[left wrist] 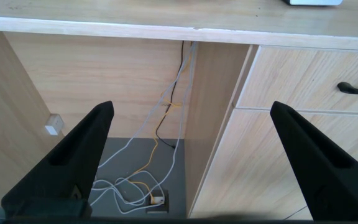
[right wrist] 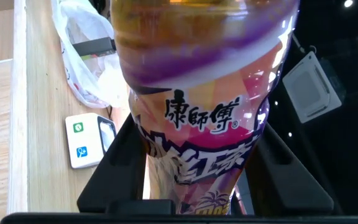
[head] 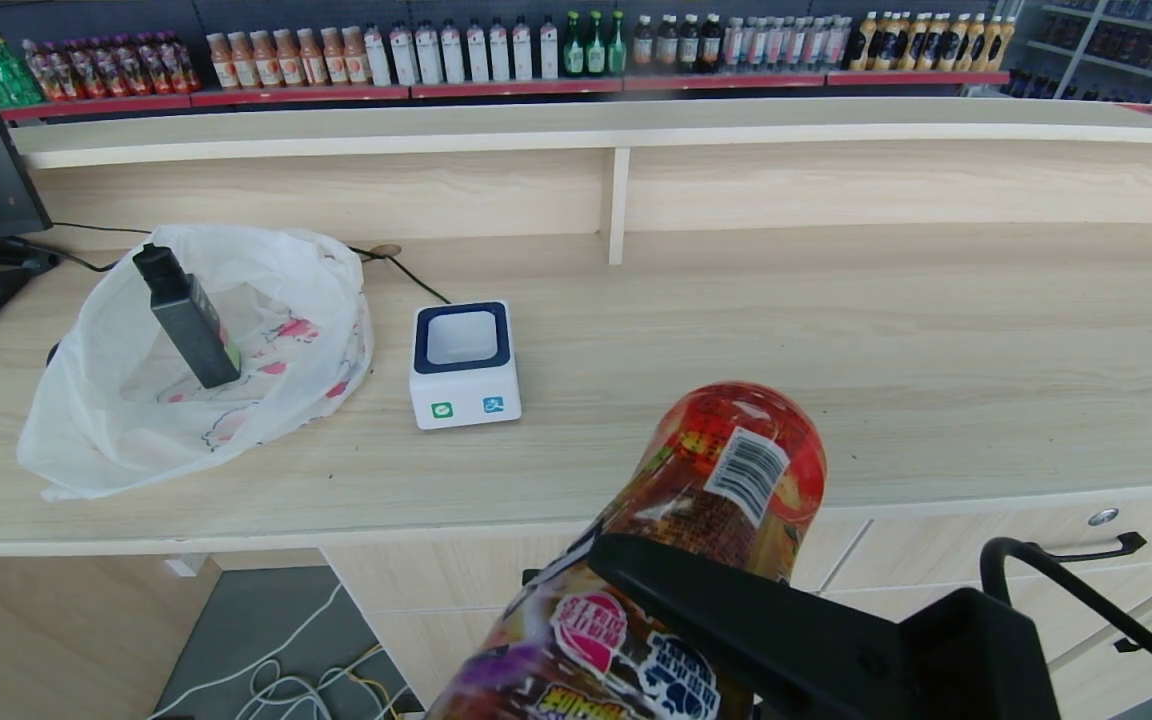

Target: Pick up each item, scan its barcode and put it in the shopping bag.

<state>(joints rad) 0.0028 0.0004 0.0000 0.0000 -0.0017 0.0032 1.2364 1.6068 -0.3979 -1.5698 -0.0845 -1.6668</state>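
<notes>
Barcode (head: 748,470) up on red-labelled plastic bottle (head: 686,500) gripped by right hand (right wrist: 204,177); roll down over white square scanner (head: 463,365).

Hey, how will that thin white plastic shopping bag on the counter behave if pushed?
The thin white plastic shopping bag looks crumpled and slack, so probably floppy. Likely light, it may slide on the smooth wooden counter. The dark bottle leaning inside might tip.

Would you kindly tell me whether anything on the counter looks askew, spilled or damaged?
Only the dark container in the shopping bag stands out: it sits tilted, cap end up, rather than upright or flat. The scanner sits flat; nothing looks spilled or damaged.
</notes>
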